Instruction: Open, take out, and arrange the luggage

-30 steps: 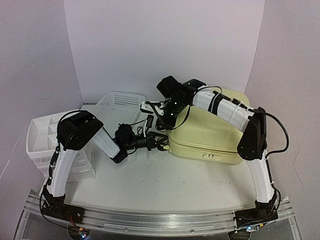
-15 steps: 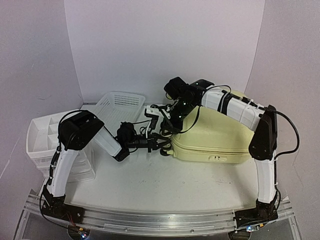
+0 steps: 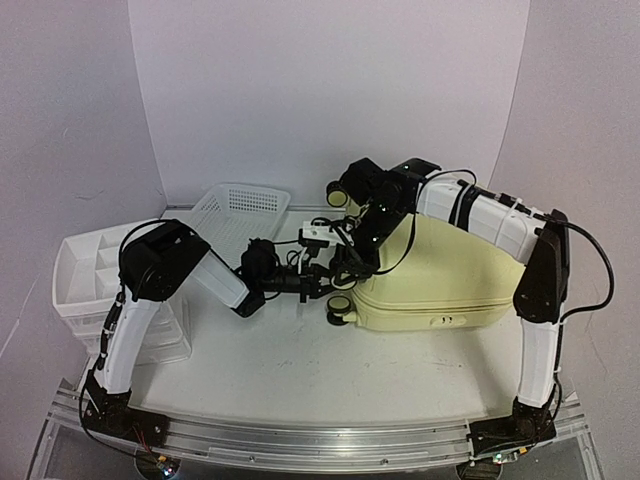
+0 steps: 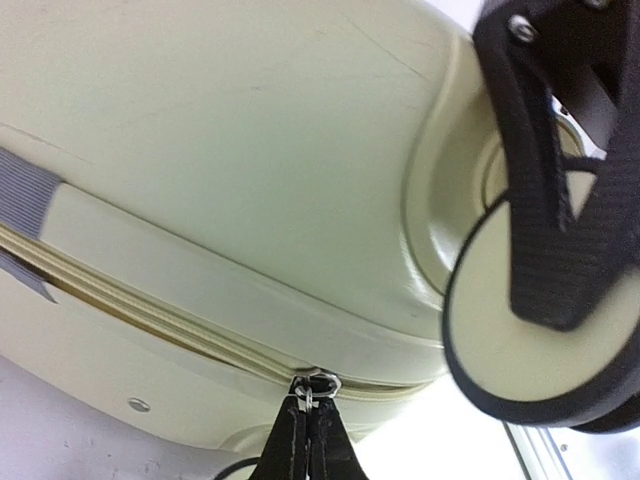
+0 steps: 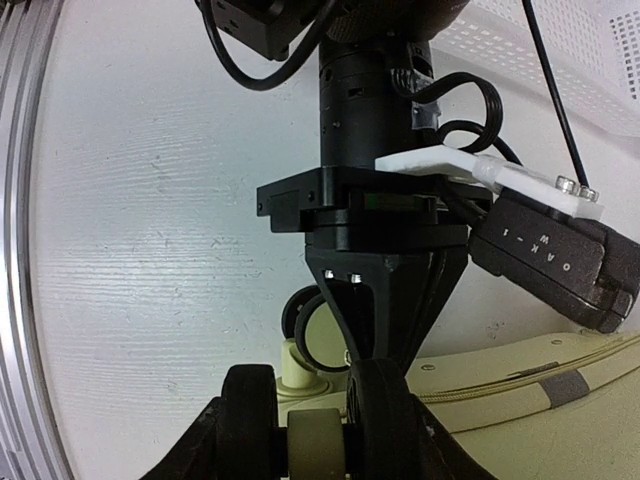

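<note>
Luggage swung rightward — left fingers pinching zipper pull, right fingers clamped on wheel, basket behind

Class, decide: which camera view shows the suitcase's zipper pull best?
The left wrist view. The zipper pull sits close and sharp on the seam of the suitcase, pinched in the shut left gripper. The top view hides it among the arms; the right wrist view shows only the seam, the left gripper blocking the pull.

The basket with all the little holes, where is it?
In the top view, the white mesh basket sits at the back left, between the drawer organizer and the yellow suitcase.
</note>
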`<state>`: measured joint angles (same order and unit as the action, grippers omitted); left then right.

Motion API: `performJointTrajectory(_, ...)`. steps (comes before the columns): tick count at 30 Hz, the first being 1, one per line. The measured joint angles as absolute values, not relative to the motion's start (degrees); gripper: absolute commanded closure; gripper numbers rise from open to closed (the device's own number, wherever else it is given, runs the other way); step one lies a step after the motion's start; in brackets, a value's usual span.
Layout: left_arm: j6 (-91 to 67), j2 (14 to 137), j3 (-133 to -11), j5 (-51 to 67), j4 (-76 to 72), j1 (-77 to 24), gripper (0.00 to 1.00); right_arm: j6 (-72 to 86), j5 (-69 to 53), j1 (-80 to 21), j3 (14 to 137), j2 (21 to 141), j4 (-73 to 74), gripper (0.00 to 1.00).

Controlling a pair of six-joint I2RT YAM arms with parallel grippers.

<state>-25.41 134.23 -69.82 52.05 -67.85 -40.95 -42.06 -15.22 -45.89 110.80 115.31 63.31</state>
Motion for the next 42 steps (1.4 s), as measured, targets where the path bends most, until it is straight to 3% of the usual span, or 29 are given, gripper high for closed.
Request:
performJointTrajectory(29,-28.6,141.1,-81.7,30.2,-65.5,-41.5,1.0,-48.7,-16.6,-46.7,83.0,92.0,61.0,1.0)
performJointTrajectory(34,-28.6,142.1,-83.6,31.6,-65.5,-40.8,1.0,-49.4,-16.8,-46.7,78.6,86.8,60.7,1.0)
performJointTrajectory(42,-31.6,148.0,-93.8,43.7,-64.5,-39.2,1.0,-48.3,-17.2,-46.7,74.9,82.7,60.8,1.0)
